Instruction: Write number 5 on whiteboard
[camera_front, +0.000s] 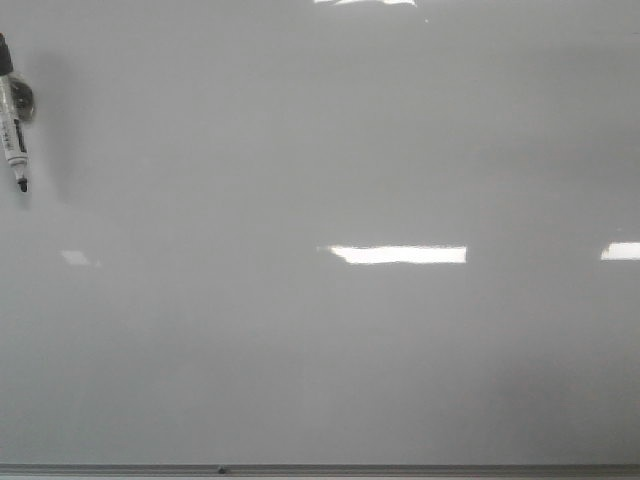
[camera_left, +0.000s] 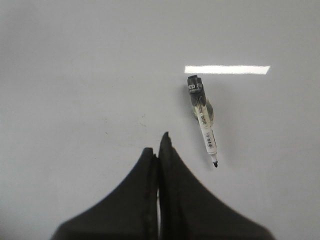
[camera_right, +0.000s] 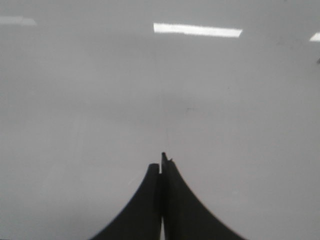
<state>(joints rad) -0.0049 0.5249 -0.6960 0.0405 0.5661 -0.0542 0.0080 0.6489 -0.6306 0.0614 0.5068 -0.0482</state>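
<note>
Both end effectors are seen only in their own wrist views, and each one is clenched with nothing between the fingers. On the left end effector (camera_left: 161, 145) the two dark fingers are pressed together along their whole length, and the same is observed on the right end effector (camera_right: 162, 162), where the tips meet in a thin line. The whiteboard (camera_front: 320, 380) fills the front view as a glossy pale grey surface, and its thin grey metal edge (camera_front: 400, 469) runs along the 6 o'clock side. No written digit can be found on the board; only bright rectangular light reflections (camera_front: 400, 254) are noted near the centre and toward 3 o'clock. A marker (camera_front: 14, 125) is located at about 10 o'clock of the front view, close to the border, with its uncapped black tip pointed toward 6 o'clock and a soft shadow beside it. In the left wrist view the same marker (camera_left: 202, 117) is seen lying flat on the board, near the left fingers but apart from them. A small dark mark (camera_front: 222, 470) is visible on the metal edge.
</note>
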